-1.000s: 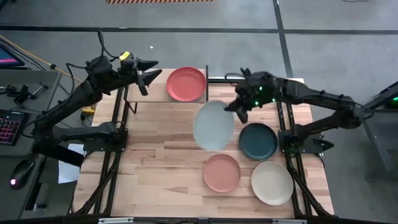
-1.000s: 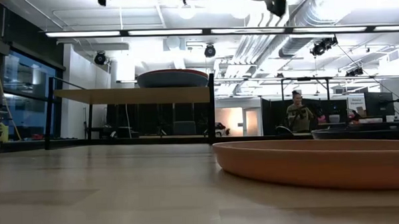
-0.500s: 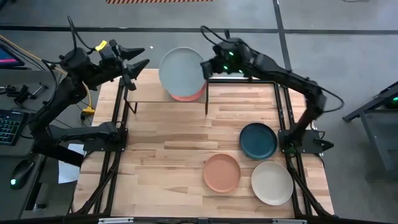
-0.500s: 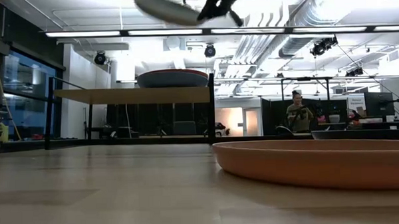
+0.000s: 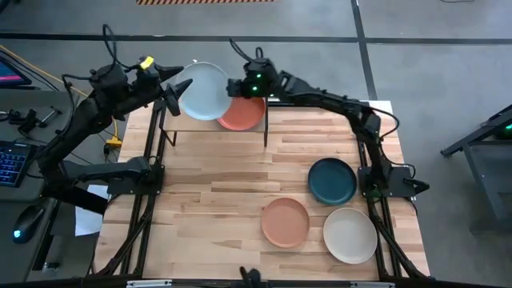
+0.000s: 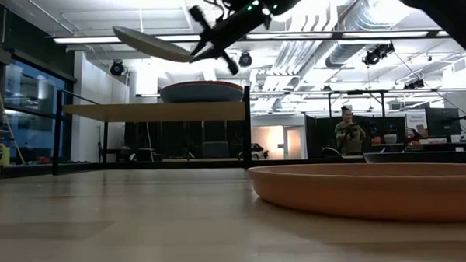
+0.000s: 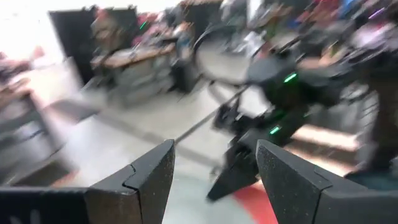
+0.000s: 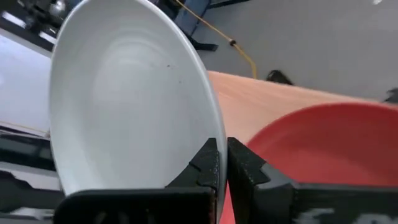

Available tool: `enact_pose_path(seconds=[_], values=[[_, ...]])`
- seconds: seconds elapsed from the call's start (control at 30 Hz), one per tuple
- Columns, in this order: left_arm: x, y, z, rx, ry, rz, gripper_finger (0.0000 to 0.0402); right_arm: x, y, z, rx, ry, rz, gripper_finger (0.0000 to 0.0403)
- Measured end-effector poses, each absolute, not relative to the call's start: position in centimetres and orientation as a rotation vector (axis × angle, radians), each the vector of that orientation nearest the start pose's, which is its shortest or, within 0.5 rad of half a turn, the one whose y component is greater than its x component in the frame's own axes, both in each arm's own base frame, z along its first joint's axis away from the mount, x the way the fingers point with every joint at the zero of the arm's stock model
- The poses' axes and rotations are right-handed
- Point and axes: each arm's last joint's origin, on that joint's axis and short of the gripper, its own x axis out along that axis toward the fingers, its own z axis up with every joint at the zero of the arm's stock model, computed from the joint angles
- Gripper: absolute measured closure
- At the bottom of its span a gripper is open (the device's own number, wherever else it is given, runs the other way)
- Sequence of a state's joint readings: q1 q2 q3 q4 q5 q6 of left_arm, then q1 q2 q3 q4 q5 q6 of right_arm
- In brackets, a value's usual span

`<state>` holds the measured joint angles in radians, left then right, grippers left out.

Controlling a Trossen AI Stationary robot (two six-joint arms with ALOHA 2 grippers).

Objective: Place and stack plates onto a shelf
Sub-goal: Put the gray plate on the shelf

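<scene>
The pale mint-white plate (image 5: 202, 90) hangs in the air above the left half of the shelf (image 5: 186, 122), pinched at its rim by my right end effector (image 5: 234, 87), fingers clenched on its edge. In the right wrist view the plate (image 8: 130, 106) is tilted, its hollow facing up and its far rim higher than the gripped one. In the low view it rides well above the board (image 6: 154, 111), slanting down toward my fingers.

The red plate (image 5: 244, 114) already sits on the right half of the shelf, directly under my wrist. The relation that matters: the free spot lies below the plate I carry and to the left of the red one, and I judge the next move to be my left gripper closing on the carried plate's far rim, while the right keeps it up.

My right arm is stretched far across the worktop (image 5: 224, 192), reaching over the shelf from the right. My left end effector (image 5: 178, 86) hovers just off the shelf's left end, fingers spread and holding nothing, near the plate's far rim.

The dark teal (image 5: 332, 181), salmon-orange (image 5: 286, 222) and cream (image 5: 350, 234) plates wait on the worktop.
</scene>
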<state>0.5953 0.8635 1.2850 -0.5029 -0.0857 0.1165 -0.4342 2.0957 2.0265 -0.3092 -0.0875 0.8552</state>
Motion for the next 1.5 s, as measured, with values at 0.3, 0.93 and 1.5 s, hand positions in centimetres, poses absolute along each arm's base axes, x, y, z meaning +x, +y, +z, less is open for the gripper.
enact_pose_path(seconds=[0.3, 0.93, 1.5], values=[[10.6, 9.0, 41.4, -0.155, 0.443, 1.135, 0.0186, 45.8, -20.5, 32.1, 0.954, 0.201, -0.498, 0.0403], [12.9, 13.8, 38.1, -0.547, 0.529, 1.192, 0.0186, 45.3, -21.2, 32.1, 0.928, 0.244, -0.477, 0.0403], [12.8, 13.7, 38.2, -0.567, 0.517, 1.168, 0.0387, 45.3, -21.2, 32.0, 0.907, 0.271, -0.419, 0.0402]])
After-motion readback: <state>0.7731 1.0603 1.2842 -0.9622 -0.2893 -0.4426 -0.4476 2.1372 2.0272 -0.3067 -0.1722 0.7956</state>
